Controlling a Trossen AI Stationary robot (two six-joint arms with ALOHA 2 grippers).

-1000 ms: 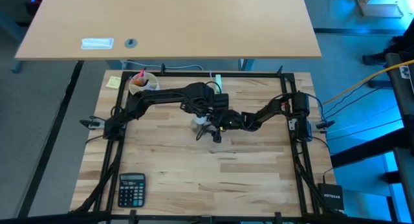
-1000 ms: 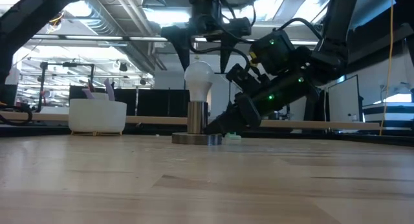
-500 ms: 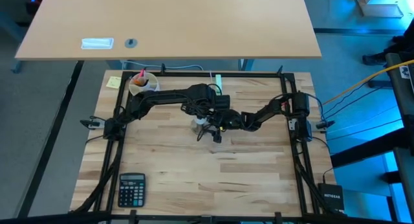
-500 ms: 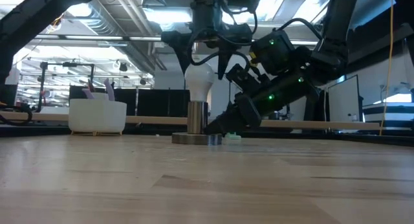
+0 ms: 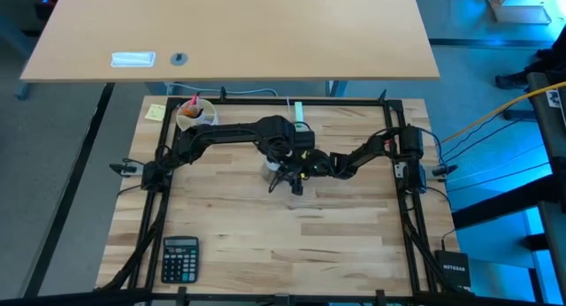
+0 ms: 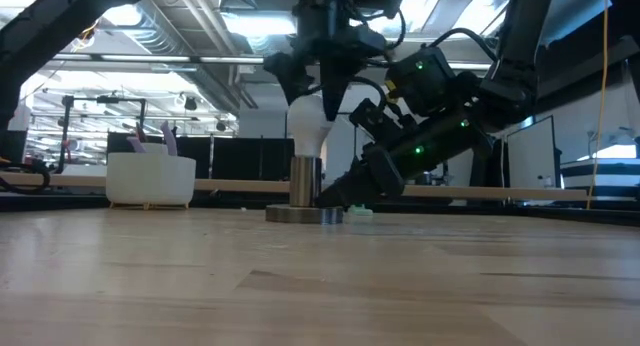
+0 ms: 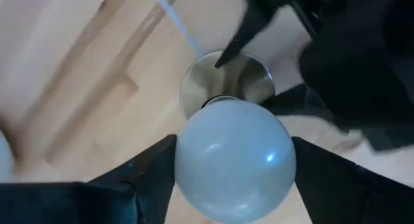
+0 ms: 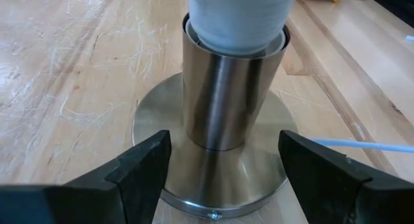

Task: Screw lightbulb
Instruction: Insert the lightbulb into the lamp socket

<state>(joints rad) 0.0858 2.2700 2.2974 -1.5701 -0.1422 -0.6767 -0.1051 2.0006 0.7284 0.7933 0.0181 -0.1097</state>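
From above we can see only part of the lightbulb (image 7: 234, 158): the left arm covers the rest. Its screw base is sunk out of sight inside the socket (image 8: 228, 98) (only the frosted glass shows). The right wrist view cuts the bulb's top off. The far bowl's (image 6: 150, 180) contents are too small to tell.

"NETGEAR" on small black box (image 5: 453, 269) at table's near right corner; no other legible text

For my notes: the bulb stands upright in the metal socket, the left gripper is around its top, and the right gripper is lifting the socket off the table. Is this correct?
Not quite. The low view shows the socket flat on the table, not lifted; the right gripper sits open at its base. The bulb stands upright, the left gripper around its top.
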